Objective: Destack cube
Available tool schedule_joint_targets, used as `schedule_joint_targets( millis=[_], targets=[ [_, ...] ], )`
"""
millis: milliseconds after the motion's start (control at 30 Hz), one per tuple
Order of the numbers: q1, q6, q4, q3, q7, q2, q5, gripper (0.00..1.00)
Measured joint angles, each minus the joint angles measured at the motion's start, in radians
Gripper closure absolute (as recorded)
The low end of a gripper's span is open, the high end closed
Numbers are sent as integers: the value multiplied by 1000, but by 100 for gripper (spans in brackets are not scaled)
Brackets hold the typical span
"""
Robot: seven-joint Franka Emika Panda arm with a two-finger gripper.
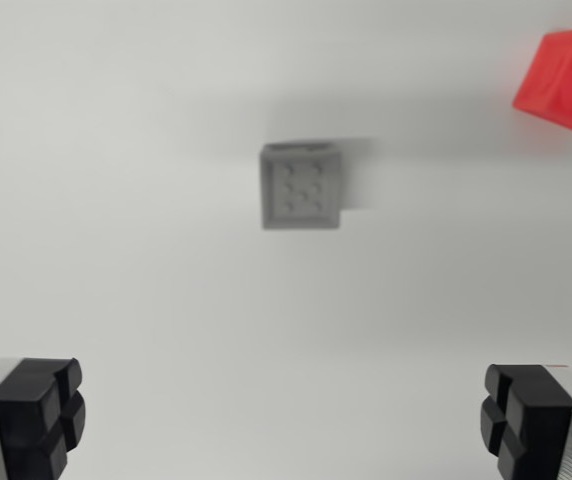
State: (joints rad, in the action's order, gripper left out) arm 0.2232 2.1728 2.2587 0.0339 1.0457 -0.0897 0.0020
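Note:
A grey cube (302, 187) with studs on its top face sits on the white surface, a little above the middle of the wrist view. A red cube (566, 80) lies at the upper right edge, partly cut off. My gripper (284, 420) is open, with its black fingertips (38, 415) at the bottom left and bottom right corners. Nothing is between them. Both cubes lie well beyond the fingertips and apart from each other. The picture is slightly blurred.
The white table surface (146, 300) fills the rest of the view. A soft shadow lies just right of the grey cube.

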Motion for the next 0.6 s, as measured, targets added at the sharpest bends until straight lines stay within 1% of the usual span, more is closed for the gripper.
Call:
schedule_joint_targets(
  millis=[300,600],
  targets=[
    [0,-31,-18,0,0,-13,0,0],
    [0,-34,-19,0,0,-13,0,0]
  ],
)
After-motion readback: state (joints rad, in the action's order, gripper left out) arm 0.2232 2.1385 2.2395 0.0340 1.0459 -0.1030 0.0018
